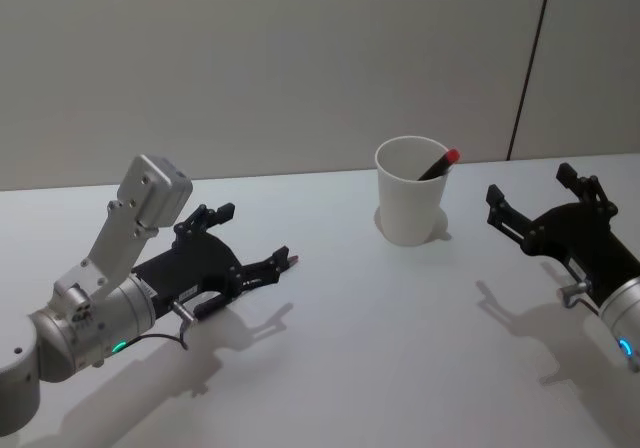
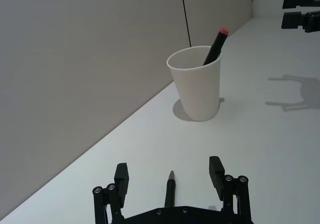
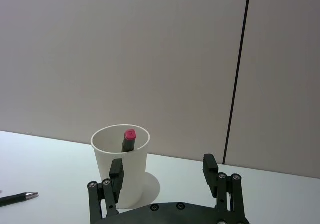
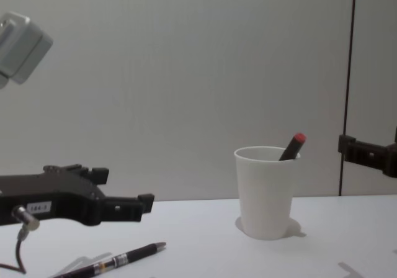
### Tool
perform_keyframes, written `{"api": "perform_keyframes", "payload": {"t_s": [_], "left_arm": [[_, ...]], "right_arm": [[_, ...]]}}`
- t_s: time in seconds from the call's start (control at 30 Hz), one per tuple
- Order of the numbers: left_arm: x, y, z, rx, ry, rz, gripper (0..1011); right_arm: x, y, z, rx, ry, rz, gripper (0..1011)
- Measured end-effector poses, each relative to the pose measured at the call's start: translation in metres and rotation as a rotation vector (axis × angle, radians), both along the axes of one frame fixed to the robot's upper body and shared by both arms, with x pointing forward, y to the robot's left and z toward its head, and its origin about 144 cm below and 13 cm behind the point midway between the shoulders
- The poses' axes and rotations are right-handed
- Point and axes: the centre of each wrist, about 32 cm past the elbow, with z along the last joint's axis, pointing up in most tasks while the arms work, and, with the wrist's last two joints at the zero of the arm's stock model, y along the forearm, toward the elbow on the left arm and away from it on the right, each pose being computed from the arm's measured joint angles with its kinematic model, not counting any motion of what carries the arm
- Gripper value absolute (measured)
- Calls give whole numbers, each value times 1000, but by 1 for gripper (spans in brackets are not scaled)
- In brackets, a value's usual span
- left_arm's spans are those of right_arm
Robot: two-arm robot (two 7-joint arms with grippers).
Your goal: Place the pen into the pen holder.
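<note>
Pen (image 4: 115, 260) under the spread left end effector (image 2: 169, 168) could roll from a skewed pinch; right end effector (image 3: 163, 164) hangs spread near the pen holder (image 1: 411, 190).

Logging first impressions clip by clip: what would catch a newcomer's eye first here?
The white paper cup stands in the middle of the table, with a black, red-capped pen leaning inside against its rim. Next comes a second pen lying on the table under the open left tool. The open right tool hovers to the cup's right.
</note>
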Motion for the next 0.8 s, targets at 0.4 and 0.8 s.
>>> {"api": "perform_keyframes", "payload": {"t_s": [0.4, 0.8], "left_arm": [[3, 8, 0, 33, 88, -32, 1001], [10, 11, -5, 70, 169, -30, 1001]], "right_arm": [[0, 0, 0, 0, 0, 0, 1002], [0, 0, 0, 0, 0, 0, 1001]]}}
